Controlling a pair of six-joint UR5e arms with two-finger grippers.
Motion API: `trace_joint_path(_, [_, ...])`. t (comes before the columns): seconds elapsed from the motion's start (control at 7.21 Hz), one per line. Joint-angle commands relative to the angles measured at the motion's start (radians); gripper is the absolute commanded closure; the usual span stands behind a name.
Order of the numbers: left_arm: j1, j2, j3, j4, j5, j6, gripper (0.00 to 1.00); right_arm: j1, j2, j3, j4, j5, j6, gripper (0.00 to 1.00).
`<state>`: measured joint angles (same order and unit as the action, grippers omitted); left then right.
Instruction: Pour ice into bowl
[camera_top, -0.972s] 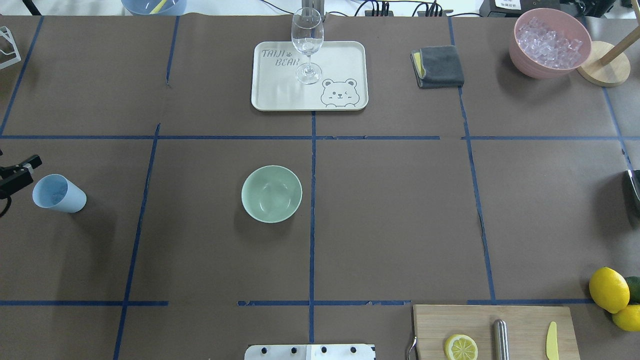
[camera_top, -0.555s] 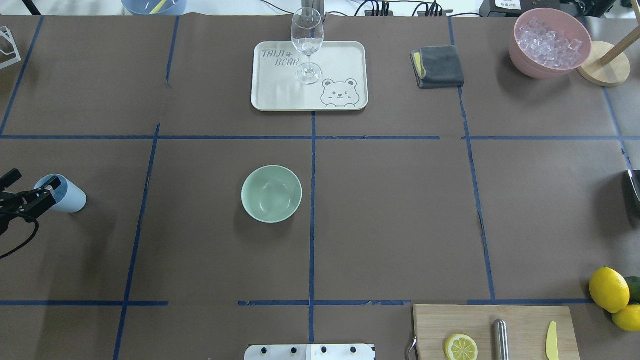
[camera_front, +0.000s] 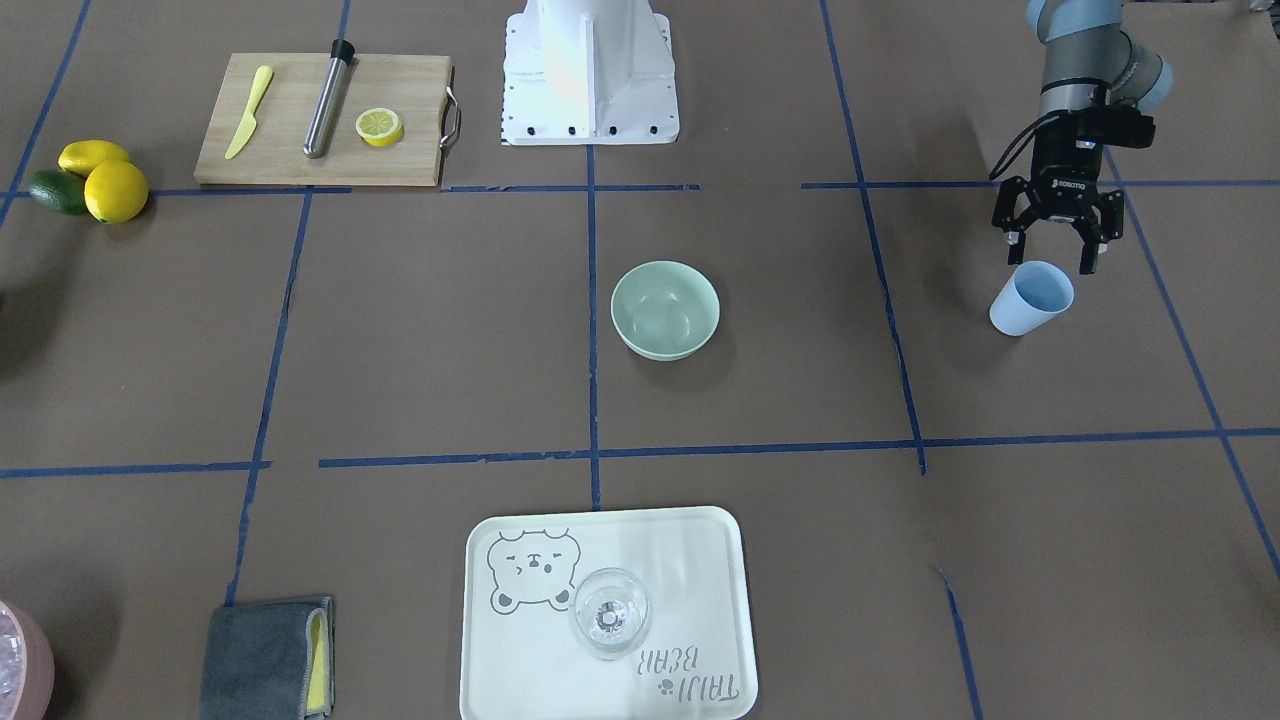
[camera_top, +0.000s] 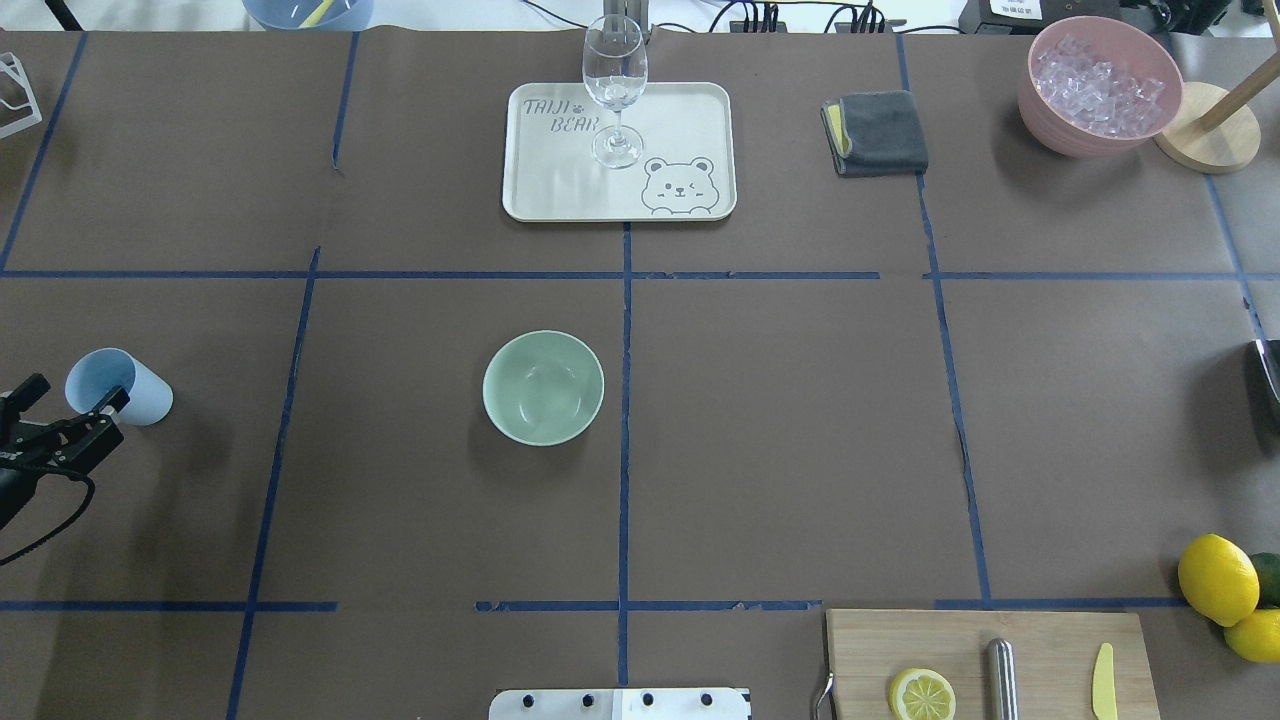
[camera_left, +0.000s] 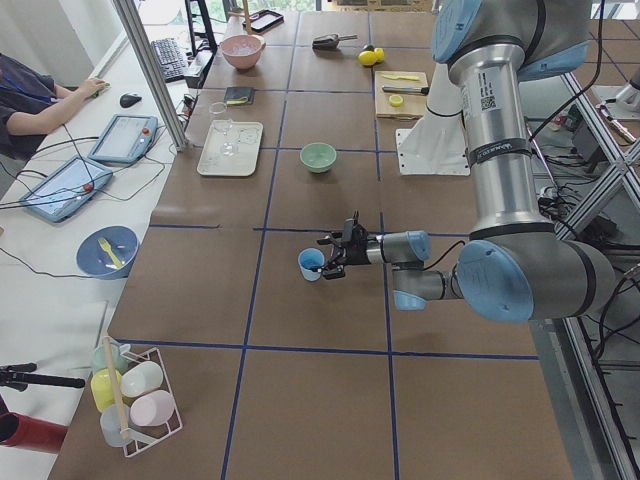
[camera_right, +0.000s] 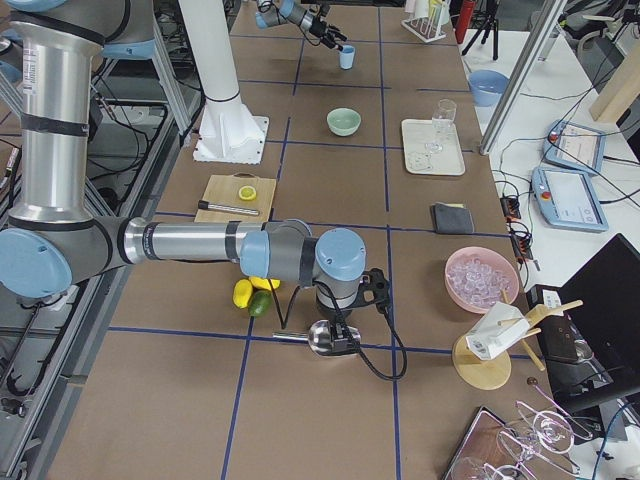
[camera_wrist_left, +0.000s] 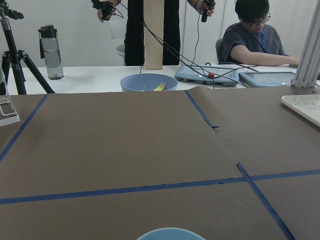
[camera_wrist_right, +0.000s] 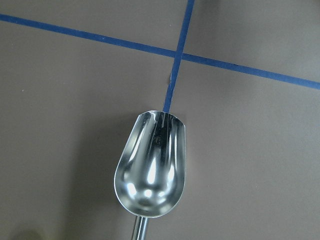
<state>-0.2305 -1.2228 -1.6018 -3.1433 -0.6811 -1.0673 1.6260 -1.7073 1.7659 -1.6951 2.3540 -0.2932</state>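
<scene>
You have the bowl (camera_top: 543, 388) upright on the bench (camera_top: 780, 450), mouth up, with nothing touching it.

The blue cup (camera_front: 1032, 298) stands well apart from the bowl, on the robot's left side and about level w/ it. The left tool (camera_front: 1050, 260) hangs just above the cup's rim on the robot's side, fingers (camera_front: 1087, 262) spread wide and gripping nothing; it does not touch the cup. From the left wrist view you get only a thin arc of the rim at the bottom edge. I cannot tell if the cup has something inside.

The ice (camera_top: 1095, 75) you can see is a heap of clear cubes in the pink container (camera_top: 1050, 125), far from the bowl, at the back on the robot's right.

The right tool (camera_right: 338, 335) is well apart from the bowl on the robot's right, about level with it, over a metal scoop (camera_wrist_right: 150, 167). Its fingers are open and not gripping the scoop.

Beyond the bowl, approx. straight behind it, a wine glass (camera_top: 614, 85) stands on a tray (camera_top: 690, 120).
</scene>
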Motion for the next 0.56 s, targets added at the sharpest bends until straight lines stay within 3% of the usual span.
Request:
trace_joint_path(0.0, [0.034, -0.01, 0.048, -0.001, 0.047, -0.008, 0.0, 0.0, -0.002, 0.0, 0.0, -0.001, -0.001, 0.0])
trace_joint_path(0.42, [0.045, -0.101, 0.136, 0.003, 0.067, -0.025, 0.0, 0.0, -0.002, -0.002, 0.0, -0.001, -0.001, 0.0])
